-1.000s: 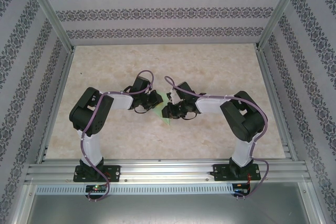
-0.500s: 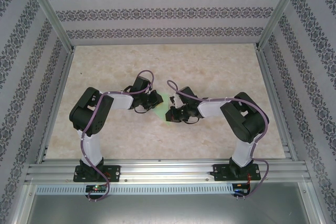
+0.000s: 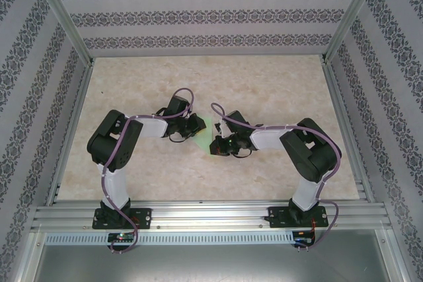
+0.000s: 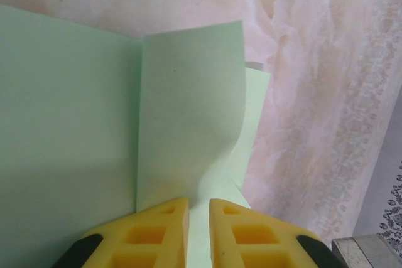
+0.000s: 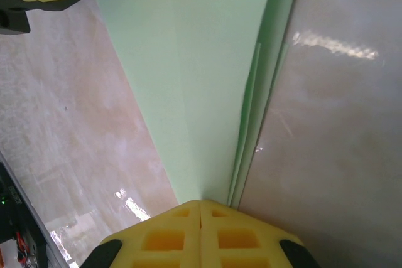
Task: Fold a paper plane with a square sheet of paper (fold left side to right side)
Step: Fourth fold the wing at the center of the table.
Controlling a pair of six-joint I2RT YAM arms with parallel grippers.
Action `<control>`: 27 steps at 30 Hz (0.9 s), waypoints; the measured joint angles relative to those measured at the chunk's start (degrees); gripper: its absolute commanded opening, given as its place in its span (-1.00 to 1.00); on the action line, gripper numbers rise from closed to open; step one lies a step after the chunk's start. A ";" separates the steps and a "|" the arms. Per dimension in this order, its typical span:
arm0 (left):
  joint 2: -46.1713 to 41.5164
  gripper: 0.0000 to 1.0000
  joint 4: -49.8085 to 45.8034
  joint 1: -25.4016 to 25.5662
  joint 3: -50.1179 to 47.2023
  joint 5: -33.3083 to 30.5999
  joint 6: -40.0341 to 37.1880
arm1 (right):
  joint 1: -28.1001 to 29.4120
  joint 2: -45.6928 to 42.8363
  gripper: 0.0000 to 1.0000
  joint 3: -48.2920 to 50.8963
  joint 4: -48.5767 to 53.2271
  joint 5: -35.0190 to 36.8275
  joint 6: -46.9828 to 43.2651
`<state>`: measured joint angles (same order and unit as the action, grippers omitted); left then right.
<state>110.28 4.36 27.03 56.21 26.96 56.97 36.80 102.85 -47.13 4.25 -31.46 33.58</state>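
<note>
The mint-green sheet of paper (image 3: 207, 126) lies partly folded mid-counter (image 3: 277, 84), between the two arms. The left fingers (image 4: 169, 221) stand a narrow slit apart, the paper's raised flap running up to the gap. The right fingers (image 5: 182, 227) are pressed together where the folded layers narrow; whether they pinch them I cannot tell

No legible text, label, number or sign: mint-green paper (image 4: 69, 130), marbled table (image 3: 277, 84) and patterned walls (image 3: 198, 14) all bear no readable marking.
</note>
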 measured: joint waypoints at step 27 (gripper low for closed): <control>-9.60 -0.69 -1.03 6.19 -6.60 2.38 0.66 | 0.35 0.83 -0.89 -2.64 4.33 0.94 -0.02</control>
<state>100.68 3.33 33.21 49.60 29.34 57.63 37.15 103.68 -49.78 8.58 -30.52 33.56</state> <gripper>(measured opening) 0.159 0.059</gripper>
